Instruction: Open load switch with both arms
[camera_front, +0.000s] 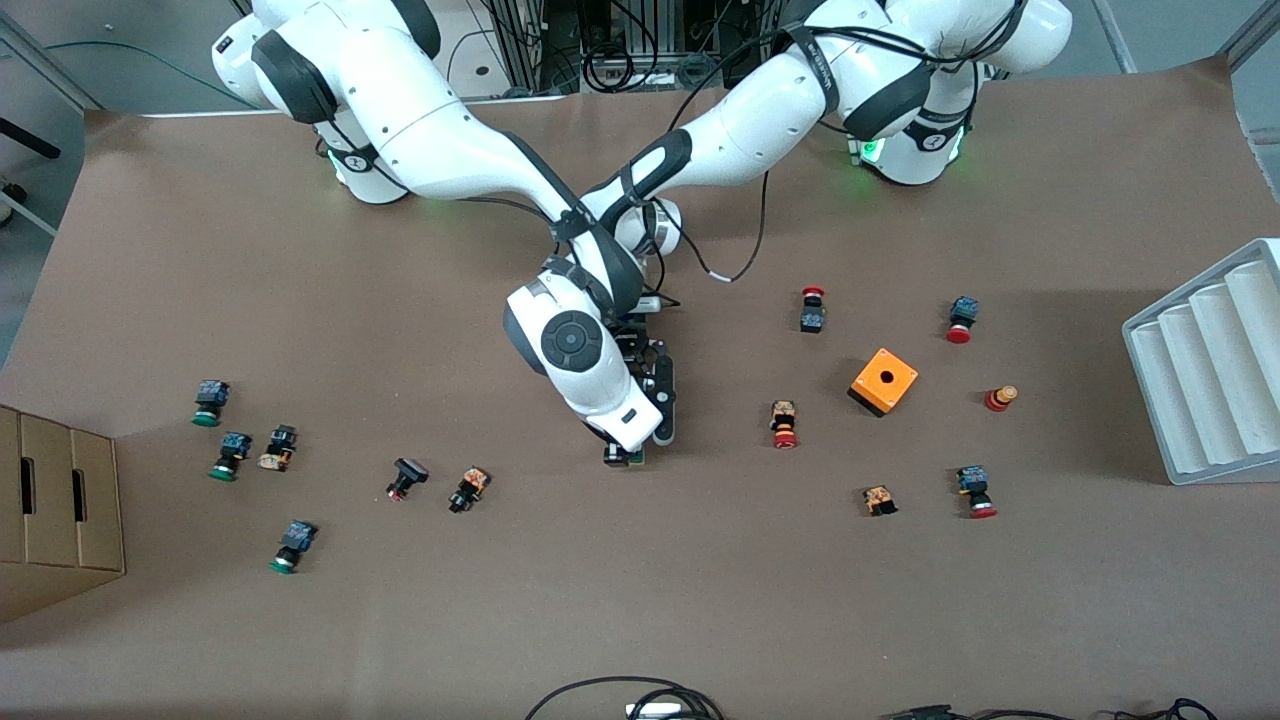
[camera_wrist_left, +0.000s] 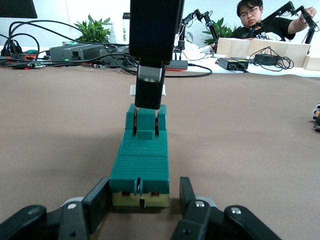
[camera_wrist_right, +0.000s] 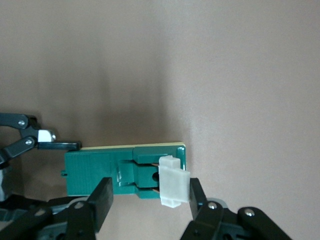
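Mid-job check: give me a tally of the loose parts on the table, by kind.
Green-capped push buttons: 3
Other small push-button parts: 9
Orange cube: 1
Load switch: 1
Total: 14

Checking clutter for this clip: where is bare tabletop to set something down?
Bare brown tabletop runs along the front-camera edge, nearer than every push button. It is also bare between the cardboard box and the right arm's base. Crowded around the orange cube and where both grippers work the load switch.
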